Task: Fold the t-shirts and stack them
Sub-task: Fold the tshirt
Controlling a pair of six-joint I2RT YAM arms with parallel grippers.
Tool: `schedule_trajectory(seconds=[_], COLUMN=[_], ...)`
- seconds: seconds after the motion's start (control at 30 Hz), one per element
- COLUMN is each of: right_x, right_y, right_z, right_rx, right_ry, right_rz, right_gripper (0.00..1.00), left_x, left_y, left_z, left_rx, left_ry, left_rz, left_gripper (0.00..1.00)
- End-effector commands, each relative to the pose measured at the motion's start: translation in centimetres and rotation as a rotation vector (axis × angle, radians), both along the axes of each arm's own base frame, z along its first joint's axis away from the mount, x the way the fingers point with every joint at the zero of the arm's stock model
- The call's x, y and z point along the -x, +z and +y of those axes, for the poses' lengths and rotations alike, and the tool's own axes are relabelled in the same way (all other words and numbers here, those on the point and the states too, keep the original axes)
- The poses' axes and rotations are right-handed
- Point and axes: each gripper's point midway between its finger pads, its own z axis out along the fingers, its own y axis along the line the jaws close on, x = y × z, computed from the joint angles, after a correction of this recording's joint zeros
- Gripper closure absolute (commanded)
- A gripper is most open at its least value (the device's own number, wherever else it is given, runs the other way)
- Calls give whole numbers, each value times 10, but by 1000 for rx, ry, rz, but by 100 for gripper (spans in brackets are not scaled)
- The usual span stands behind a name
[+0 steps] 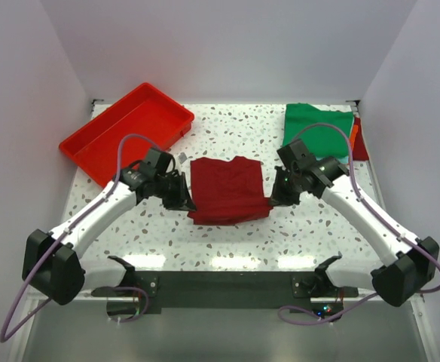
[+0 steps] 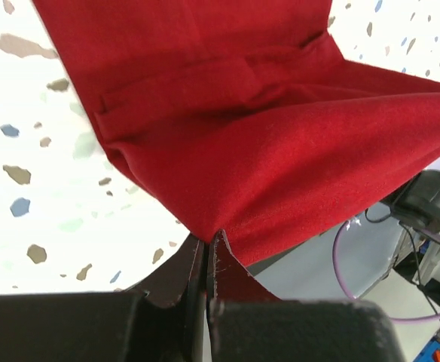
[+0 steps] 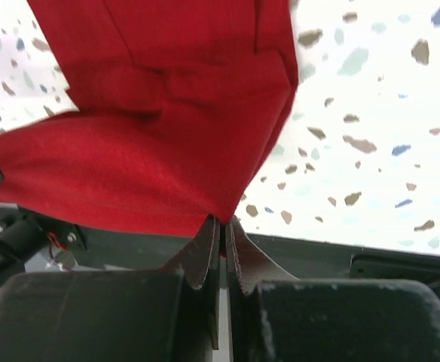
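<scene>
The maroon t-shirt (image 1: pixel 229 190) is gripped from both sides at the middle of the speckled table (image 1: pixel 227 245).
The left gripper (image 1: pixel 186 200) is clamped tight on cloth at the shirt's left side, and the right gripper (image 1: pixel 274 197) on its right side. The green t-shirt (image 1: pixel 318 124) is laid folded at the far right corner, and the red tray (image 1: pixel 92 143) is set at the far left.

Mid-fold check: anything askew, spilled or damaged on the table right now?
Nothing spilled or damaged. The left gripper and right gripper each pinch a corner of the maroon shirt. Only the red tray looks askew, lying diagonally at the far left.
</scene>
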Motion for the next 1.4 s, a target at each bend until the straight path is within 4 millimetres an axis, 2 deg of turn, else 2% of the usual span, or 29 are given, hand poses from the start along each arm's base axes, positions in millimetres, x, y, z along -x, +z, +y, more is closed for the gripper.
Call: schedule_trajectory(seconds=[0.0, 0.1, 0.13, 0.2, 0.27, 0.3, 0.33, 0.37, 0.4, 0.43, 0.47, 0.53, 0.57, 0.6, 0.7, 0.77, 0.8, 0.83, 0.9, 0.93, 1.03, 1.07, 1.13, 1.17, 1.2, 1.23, 1.27, 1.3, 1.37], right_x=[-39, -63, -70, -87, -100, -111, -117, -126, -132, -142, -151, -164, -171, -180, -201, -209, -217, -223, -232, -235, -245, -247, -252, -255, -259, -260, -264, -271, -275], right_y=[19, 23, 16, 20, 12, 18, 17, 9, 9, 14, 6, 10, -1, 5, -3, -9, -3, -15, -14, -24, -30, -39, -41, -46, -43, -43, -44, -34, -25], right_z=[3, 8, 9, 9, 11, 11, 10, 9, 9, 10, 8, 14, 14, 17, 22, 24, 27, 28, 30, 30, 32, 31, 33, 32, 35, 38, 37, 39, 42], right_rx=[25, 28, 42, 39, 53, 38, 42, 50, 51, 49, 60, 38, 50, 40, 39, 44, 34, 43, 37, 43, 30, 35, 24, 20, 0, -7, -13, -28, -49], right_ry=[-39, -44, -41, -45, -36, -43, -41, -46, -48, -45, -54, -38, -35, -33, -23, -15, -14, -10, -6, -2, 2, 0, 2, -1, 5, 13, 13, 18, 29], right_rz=[-116, -136, -118, -136, -117, -132, -131, -111, -109, -127, -110, -119, -90, -109, -95, -83, -102, -80, -82, -62, -54, -37, -36, -28, -36, -35, -36, -66, -89], right_gripper=[100, 100, 100, 100, 100, 100, 100, 100, 100, 100, 100, 100, 100, 100, 100, 100, 100, 100, 100, 100, 100, 100, 98, 85, 76, 67, 50, 44, 33], left_x=[-28, -43, -47, -60, -71, -78, -83, -89, -96, -101, -107, -119, -128, -132, -149, -158, -165, -169, -177, -180, -187, -189, -195, -198, -202, -205, -210, -214, -219], left_y=[18, 10, 9, 12, 6, 10, 5, 4, 9, 3, 3, 2, 5, 5, -6, -9, -12, -14, -21, -24, -33, -35, -40, -40, -39, -37, -32, -26, -16], left_z=[-7, -8, -8, -7, -6, -7, -8, -7, -8, -8, -6, -7, -6, -5, -4, -1, -2, -2, -2, -2, -1, 2, 6, 9, 12, 14, 16, 18, 19], left_rx=[47, 43, 43, 55, 55, 64, 60, 61, 71, 64, 65, 70, 75, 80, 86, 91, 99, 103, 113, 113, 105, 99, 85, 81, 65, 56, 49, 36, 41], left_ry=[-22, -27, -26, -23, -18, -20, -21, -18, -18, -19, -10, -7, 1, 5, 14, 29, 30, 35, 39, 41, 58, 71, 104, 118, 141, 153, 165, 179, 195], left_rz=[-85, -68, -67, -77, -64, -71, -61, -60, -73, -54, -57, -55, -62, -60, -33, -28, -23, -19, 1, 8, 26, 30, 31, 28, 21, 10, -9, -39, -70], left_gripper=[100, 100, 100, 100, 100, 100, 100, 100, 100, 100, 100, 100, 100, 100, 100, 100, 100, 100, 100, 100, 100, 100, 89, 81, 64, 54, 46, 35, 29])
